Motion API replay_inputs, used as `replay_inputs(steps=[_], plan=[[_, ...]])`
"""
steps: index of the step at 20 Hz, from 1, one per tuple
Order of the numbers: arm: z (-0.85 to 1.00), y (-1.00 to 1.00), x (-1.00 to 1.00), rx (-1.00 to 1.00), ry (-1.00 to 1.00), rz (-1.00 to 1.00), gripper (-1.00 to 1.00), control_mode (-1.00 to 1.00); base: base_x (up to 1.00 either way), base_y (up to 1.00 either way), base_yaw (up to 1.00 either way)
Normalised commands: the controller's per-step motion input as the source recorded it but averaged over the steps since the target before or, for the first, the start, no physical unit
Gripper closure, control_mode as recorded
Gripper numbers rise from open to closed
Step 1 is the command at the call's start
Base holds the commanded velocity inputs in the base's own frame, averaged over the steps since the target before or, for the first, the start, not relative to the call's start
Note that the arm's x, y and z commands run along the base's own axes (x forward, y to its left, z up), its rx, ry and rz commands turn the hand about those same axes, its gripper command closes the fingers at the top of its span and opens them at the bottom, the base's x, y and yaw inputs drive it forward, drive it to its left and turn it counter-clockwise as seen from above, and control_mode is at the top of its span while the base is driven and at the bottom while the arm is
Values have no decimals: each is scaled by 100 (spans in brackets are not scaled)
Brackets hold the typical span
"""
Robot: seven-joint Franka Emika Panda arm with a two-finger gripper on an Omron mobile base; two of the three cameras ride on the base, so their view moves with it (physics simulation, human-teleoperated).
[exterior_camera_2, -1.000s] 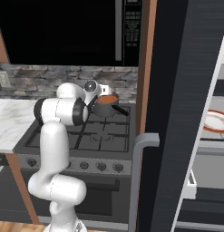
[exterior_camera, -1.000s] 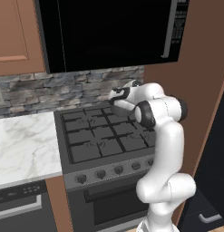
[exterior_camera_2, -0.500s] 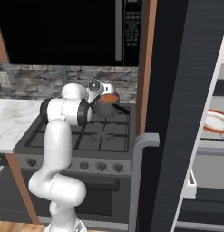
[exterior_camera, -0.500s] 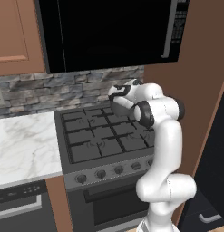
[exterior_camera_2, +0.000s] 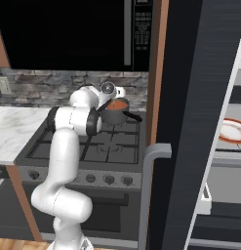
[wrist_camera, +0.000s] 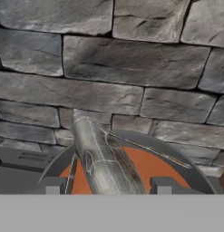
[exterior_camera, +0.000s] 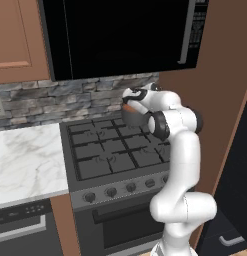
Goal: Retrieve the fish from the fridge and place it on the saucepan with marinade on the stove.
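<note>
Fish [wrist_camera: 102,158] over marinade [wrist_camera: 149,167] — long axis toward wall.

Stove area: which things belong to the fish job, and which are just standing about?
Job:
- grey-silver fish, resting in the saucepan
- grey metal saucepan with orange-red marinade
- dark gas stove
- black fridge

Bystanders:
- black microwave
- orange-rimmed white plate
- white marble counter

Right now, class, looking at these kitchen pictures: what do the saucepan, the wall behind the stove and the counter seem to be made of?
The saucepan looks like brushed grey metal: a dull, even sheen on its wall, with a dark handle. The wall appears to be rough grey stone: irregular blocks with dark joints. The counter looks like polished white marble, judging by its grey veins, though it could be an imitation.
</note>
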Motion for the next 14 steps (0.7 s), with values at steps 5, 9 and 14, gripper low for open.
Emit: replay_inputs(steps=[5, 9, 14], plan=[[-1, -3, 0, 0, 0, 5, 100, -100, 0, 0, 0], [0, 0, 0, 0, 0, 1, 100, -100, 0, 0, 0], [-4, 0, 10, 0, 0, 2, 100, -100, 0, 0, 0]])
